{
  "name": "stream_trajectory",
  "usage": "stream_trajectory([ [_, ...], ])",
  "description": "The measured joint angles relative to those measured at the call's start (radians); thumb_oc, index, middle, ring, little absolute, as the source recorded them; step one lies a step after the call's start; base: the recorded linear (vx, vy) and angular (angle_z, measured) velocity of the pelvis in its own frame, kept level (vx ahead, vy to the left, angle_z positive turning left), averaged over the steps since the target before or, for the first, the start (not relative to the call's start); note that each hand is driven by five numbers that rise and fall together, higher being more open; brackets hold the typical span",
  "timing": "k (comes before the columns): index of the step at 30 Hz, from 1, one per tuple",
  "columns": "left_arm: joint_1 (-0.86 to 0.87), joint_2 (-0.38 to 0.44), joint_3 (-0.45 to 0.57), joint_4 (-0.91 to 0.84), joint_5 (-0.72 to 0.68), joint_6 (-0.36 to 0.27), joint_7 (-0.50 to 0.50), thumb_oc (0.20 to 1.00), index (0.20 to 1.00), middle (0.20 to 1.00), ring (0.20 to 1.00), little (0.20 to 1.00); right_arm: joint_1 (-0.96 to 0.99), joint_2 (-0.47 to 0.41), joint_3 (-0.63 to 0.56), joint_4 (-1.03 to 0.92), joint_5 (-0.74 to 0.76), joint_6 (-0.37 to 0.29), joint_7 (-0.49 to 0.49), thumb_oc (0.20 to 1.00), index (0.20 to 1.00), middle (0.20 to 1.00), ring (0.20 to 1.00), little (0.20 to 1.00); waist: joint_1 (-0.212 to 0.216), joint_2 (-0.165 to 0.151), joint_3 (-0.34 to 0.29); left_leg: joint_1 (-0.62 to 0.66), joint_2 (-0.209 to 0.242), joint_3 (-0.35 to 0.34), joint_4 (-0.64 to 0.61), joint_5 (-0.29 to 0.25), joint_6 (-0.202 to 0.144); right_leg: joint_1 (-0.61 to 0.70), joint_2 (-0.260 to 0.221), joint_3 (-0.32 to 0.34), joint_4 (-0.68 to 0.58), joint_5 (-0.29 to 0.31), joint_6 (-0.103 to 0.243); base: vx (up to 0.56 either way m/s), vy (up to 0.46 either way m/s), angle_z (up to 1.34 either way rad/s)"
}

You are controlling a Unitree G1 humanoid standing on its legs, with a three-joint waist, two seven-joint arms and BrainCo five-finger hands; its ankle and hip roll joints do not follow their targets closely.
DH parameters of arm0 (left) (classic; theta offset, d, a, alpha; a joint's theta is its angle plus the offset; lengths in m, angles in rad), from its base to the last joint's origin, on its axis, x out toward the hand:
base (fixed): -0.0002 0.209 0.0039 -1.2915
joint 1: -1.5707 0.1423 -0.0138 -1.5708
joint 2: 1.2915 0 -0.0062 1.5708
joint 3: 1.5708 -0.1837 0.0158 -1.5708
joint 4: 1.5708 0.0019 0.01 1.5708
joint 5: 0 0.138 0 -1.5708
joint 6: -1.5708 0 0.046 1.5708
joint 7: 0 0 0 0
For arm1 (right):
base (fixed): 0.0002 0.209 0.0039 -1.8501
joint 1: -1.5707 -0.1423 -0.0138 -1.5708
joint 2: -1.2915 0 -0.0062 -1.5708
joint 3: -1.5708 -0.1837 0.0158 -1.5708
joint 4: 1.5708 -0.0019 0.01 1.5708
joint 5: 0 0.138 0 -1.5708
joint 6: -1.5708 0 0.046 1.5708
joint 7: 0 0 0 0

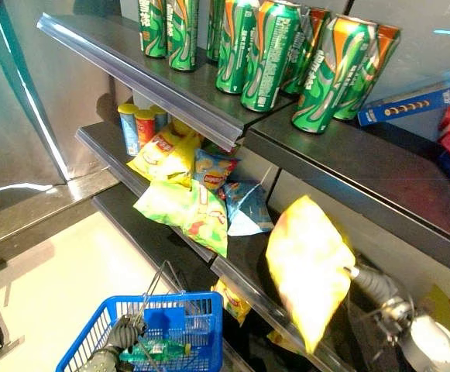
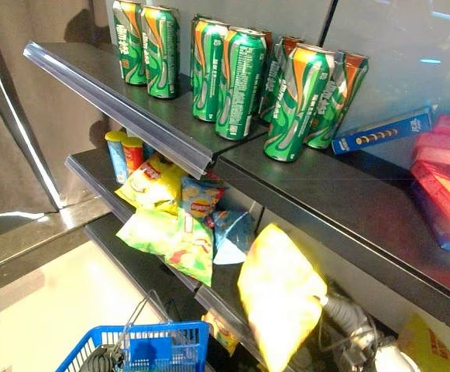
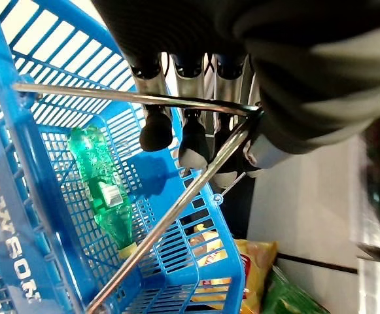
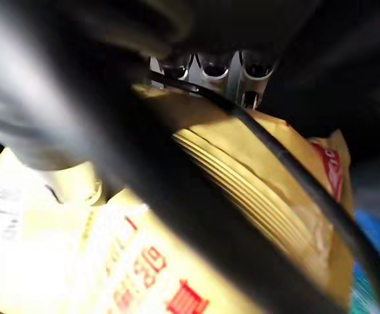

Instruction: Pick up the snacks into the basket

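Snack bag (image 1: pixel 308 267), large and yellow, hung in the air before the middle shelf (image 1: pixel 240 244), pinched at its edge by the right hand (image 1: pixel 373 283). The right wrist view showed that hand's fingers (image 4: pixel 252 82) curled over the bag's crimped top. Green cans (image 1: pixel 267 50) stood in a row on the top shelf (image 2: pixel 341 194), a blue box (image 1: pixel 410 102) beside them. More snack bags (image 1: pixel 186 186) lay heaped on the middle shelf. Below, the blue basket (image 1: pixel 197 310) hung from the left hand (image 3: pixel 196 131), its fingers hooked round the wire handle (image 3: pixel 131 97). The left wrist view revealed a green bottle (image 3: pixel 104 190) lying inside the basket.
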Motion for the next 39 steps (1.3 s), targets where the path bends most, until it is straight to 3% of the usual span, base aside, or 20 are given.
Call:
stream_trajectory([
  [5,-0.044,0.005,-0.042,-0.008,-0.036,0.0,-0.001,0.2,0.2,0.2,0.2,0.2,-0.021,-0.023,0.109,0.097,-0.187,0.016,0.03,0.2,0.2,0.2,0.2,0.2,-0.002,0.002,-0.001,0.014,-0.001,0.0,0.0,0.0,0.001,0.013,-0.003,0.002,0.0,0.002,-0.001,0.0,0.004,-0.01],
  [8,-0.043,0.007,-0.048,-0.072,-0.078,0.001,-0.002,0.2,0.2,0.2,0.2,0.2,-0.089,0.031,0.133,0.156,-0.331,0.018,0.003,0.2,0.2,0.2,0.2,0.2,0.001,0.005,-0.003,0.015,0.0,-0.002,0.0,0.0,0.002,0.015,-0.003,0.0,0.0,0.002,-0.001,0.0,0.005,0.01],
  [14,-0.051,0.008,-0.091,-0.107,-0.127,0.007,-0.007,0.2,0.2,0.2,0.2,0.2,-0.277,0.089,0.306,0.246,-0.412,0.017,0.002,0.2,0.2,0.2,0.2,0.2,0.002,0.019,-0.013,0.013,0.002,-0.026,0.0,0.001,0.002,0.027,-0.004,-0.022,-0.006,0.002,-0.001,0.01,0.0,0.11],
  [16,-0.056,0.001,-0.128,-0.121,-0.132,0.007,-0.018,0.2,0.2,0.2,0.2,0.2,-0.359,0.168,0.367,0.353,-0.453,0.014,-0.018,0.2,0.2,0.2,0.2,0.2,0.039,0.023,-0.015,0.007,0.002,-0.046,0.001,0.005,0.002,0.039,-0.011,-0.046,-0.012,0.001,-0.003,0.01,-0.009,0.36],
  [17,-0.071,0.003,-0.168,-0.123,-0.132,0.01,-0.026,0.2,0.2,0.2,0.2,0.2,-0.454,0.24,0.431,0.522,-0.487,0.016,-0.043,0.2,0.2,0.2,0.2,0.2,0.051,0.022,-0.026,-0.005,-0.002,-0.078,0.005,0.005,0.001,0.046,-0.01,-0.073,-0.024,0.001,-0.004,0.01,-0.01,0.44],
  [23,-0.106,0.045,-0.264,-0.216,-0.176,0.027,-0.049,0.2,0.2,0.2,0.2,0.2,-0.688,0.401,0.55,0.744,-0.573,0.036,-0.137,0.2,0.2,0.2,0.2,0.2,0.13,0.037,-0.024,-0.05,-0.014,-0.164,0.011,0.025,0.002,0.064,-0.023,-0.157,-0.043,-0.004,-0.005,0.0,-0.022,0.5],
  [28,-0.166,0.121,-0.307,-0.241,-0.199,0.029,-0.059,0.2,0.2,0.2,0.2,0.2,-0.749,0.446,0.58,0.81,-0.573,0.035,-0.187,0.2,0.2,0.2,0.2,0.2,0.193,0.04,-0.024,-0.078,-0.031,-0.266,0.021,0.036,-0.001,0.101,-0.031,-0.245,-0.056,-0.021,-0.001,0.02,-0.024,0.59],
  [39,-0.185,0.162,-0.43,-0.242,-0.199,0.088,-0.067,0.2,0.2,0.2,0.2,0.2,-0.725,0.526,0.592,1.036,-0.598,0.023,-0.241,0.2,0.2,0.2,0.2,0.2,0.237,0.042,-0.023,-0.112,-0.064,-0.387,0.033,0.05,0.002,0.139,-0.049,-0.367,-0.055,-0.05,0.012,0.01,-0.001,0.38],
])
